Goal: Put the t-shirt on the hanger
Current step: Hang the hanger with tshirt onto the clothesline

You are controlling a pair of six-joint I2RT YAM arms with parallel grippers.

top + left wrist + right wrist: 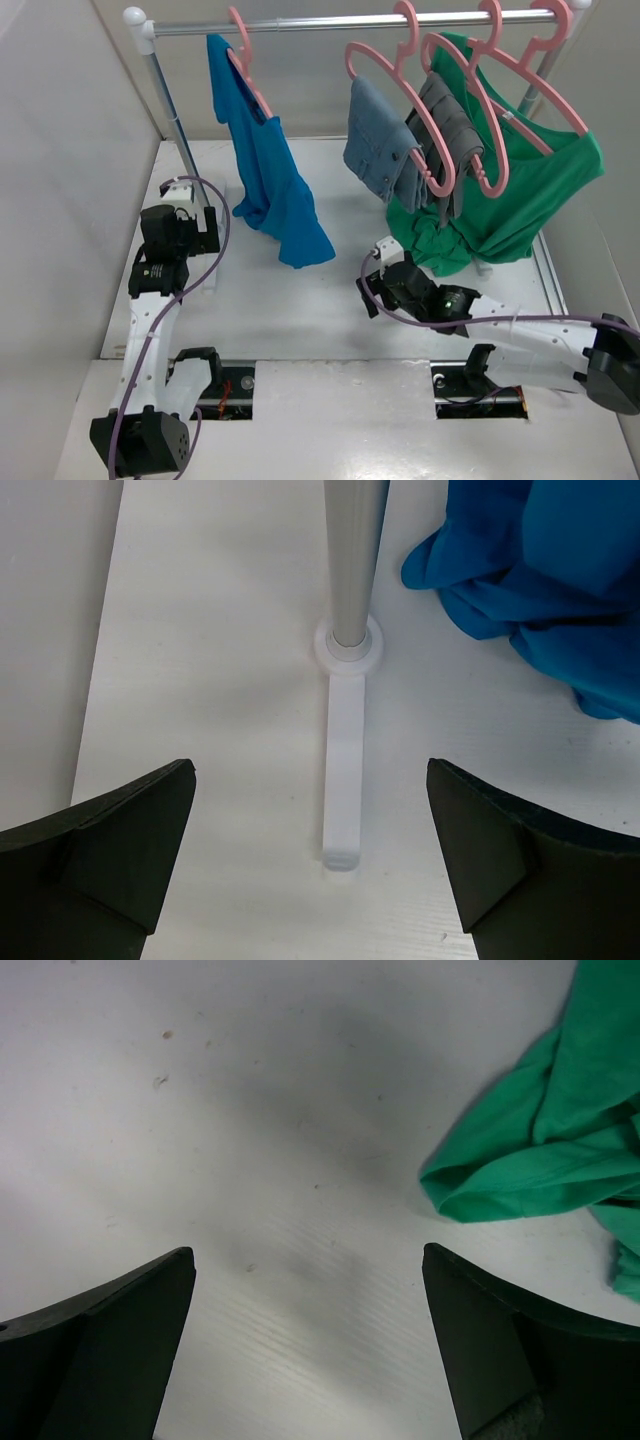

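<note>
The royal-blue t-shirt (pixel 262 170) hangs from a pink hanger (pixel 243 60) at the left end of the rail, draped unevenly, its lower hem touching the table. Its hem also shows at the upper right of the left wrist view (pixel 540 570). My left gripper (pixel 193 212) is open and empty, well above the table, facing the rack pole's base (pixel 350 645); in its own view the gripper (pixel 310 770) stands to the left of the t-shirt. My right gripper (pixel 372 270) is open and empty over bare table (pixel 308 1255), left of the green cloth.
A metal rail (pixel 350 22) on a pole (pixel 352 560) with a white foot (pixel 343 780) spans the back. Pink hangers carry blue-grey garments (pixel 385 140), a grey one (pixel 450 130) and a large green shirt (pixel 520 200), whose hem lies on the table (pixel 560 1130). White walls enclose the sides.
</note>
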